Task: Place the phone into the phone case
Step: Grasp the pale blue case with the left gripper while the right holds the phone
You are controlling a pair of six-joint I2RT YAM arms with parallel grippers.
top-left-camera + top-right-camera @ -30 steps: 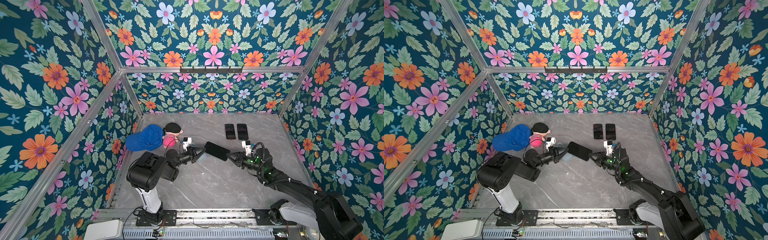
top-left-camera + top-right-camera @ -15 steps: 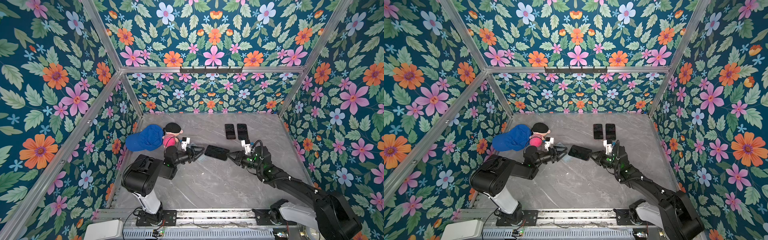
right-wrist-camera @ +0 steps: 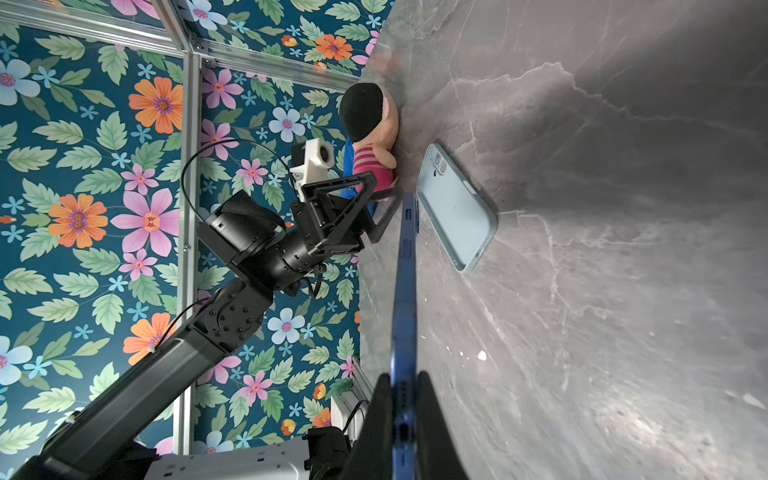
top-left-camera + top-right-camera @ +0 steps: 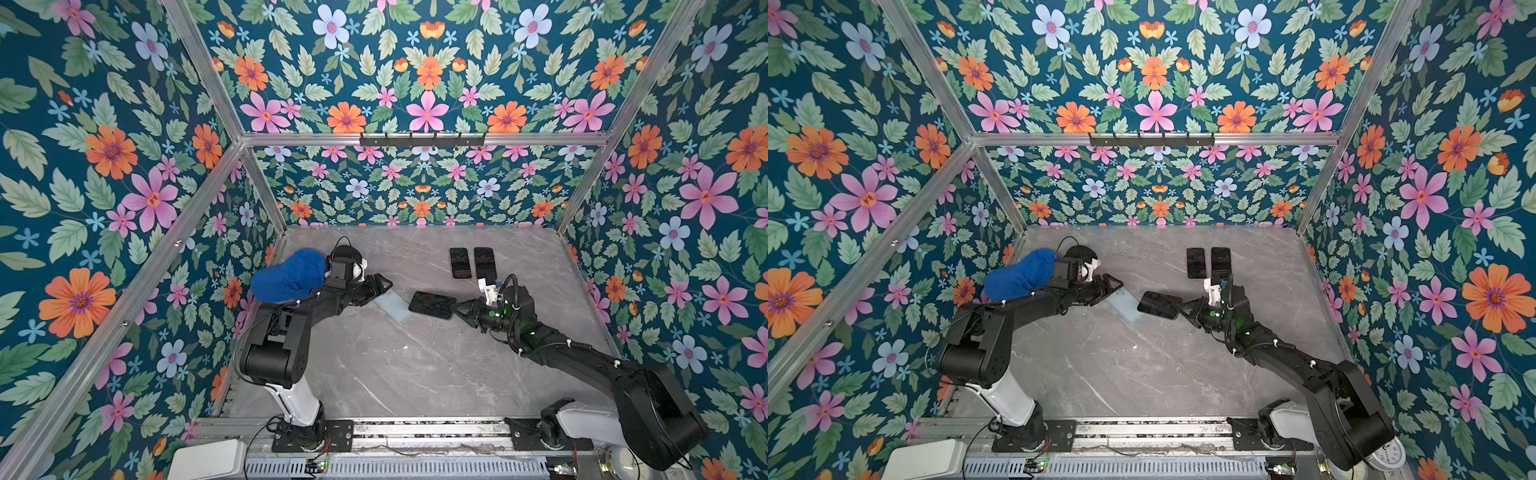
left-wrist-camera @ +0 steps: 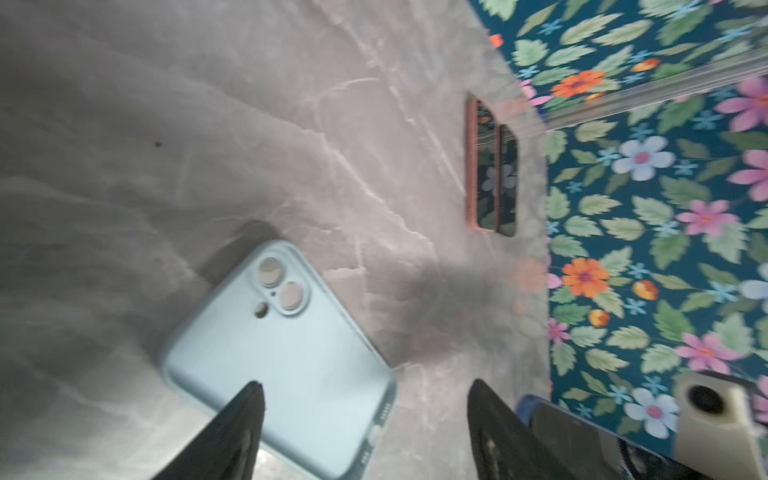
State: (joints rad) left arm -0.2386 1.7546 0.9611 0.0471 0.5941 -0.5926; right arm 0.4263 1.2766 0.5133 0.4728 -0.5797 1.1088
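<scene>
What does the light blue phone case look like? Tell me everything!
The pale blue rubbery-looking phone case lies flat on the grey marble table, empty. It has rounded corners, two big round camera holes and a small one in one corner, and tiny port holes along a short edge. Nothing grips it; the open left pincer hovers over that end.

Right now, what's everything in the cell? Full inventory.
Soft phone case: 1, light blue, flat on the table, mid-cell.
Phone with blue edge: 1, dark screen, held by the right gripper beside the case.
Flat dark-screened phones: 2, black, side by side, back of table.
Baseball cap: 1, blue, back left.
Plush doll: 1, black hair, pink striped top, by the cap.
Marble-look table: 1, grey.
Left gripper: 1, black, open near the case.
Right gripper: 1, black, shut on the phone.
</scene>
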